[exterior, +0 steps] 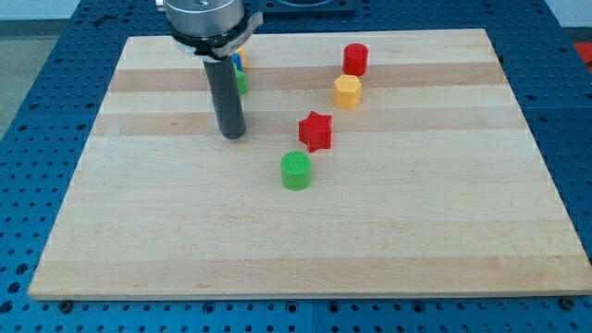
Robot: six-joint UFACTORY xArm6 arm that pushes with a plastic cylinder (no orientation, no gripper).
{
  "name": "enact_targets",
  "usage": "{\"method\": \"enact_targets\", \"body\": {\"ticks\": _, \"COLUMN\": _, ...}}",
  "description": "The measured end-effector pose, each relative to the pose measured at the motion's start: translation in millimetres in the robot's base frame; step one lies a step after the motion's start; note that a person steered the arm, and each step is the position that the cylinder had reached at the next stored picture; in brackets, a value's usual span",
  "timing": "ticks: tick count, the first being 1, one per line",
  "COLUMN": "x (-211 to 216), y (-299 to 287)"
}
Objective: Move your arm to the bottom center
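Observation:
My tip rests on the wooden board, left of centre in the upper half. A green cylinder stands to the tip's lower right. A red star is to the tip's right. A yellow hexagonal block and a red cylinder stand further right and higher. Behind the rod, slivers of a green block, a blue block and something yellow show; their shapes are hidden by the rod.
The board lies on a blue perforated table. The arm's metal flange hangs over the board's top edge.

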State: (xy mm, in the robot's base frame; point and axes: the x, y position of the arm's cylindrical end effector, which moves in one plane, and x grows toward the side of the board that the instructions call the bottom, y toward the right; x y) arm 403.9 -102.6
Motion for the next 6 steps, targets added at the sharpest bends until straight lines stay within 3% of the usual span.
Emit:
{"method": "enact_targets", "body": {"ticks": 2, "x": -4, "y": 0}}
{"method": "enact_targets", "body": {"ticks": 4, "x": 84, "y": -5}}
{"method": "enact_targets", "body": {"ticks": 6, "x": 165, "y": 37}}
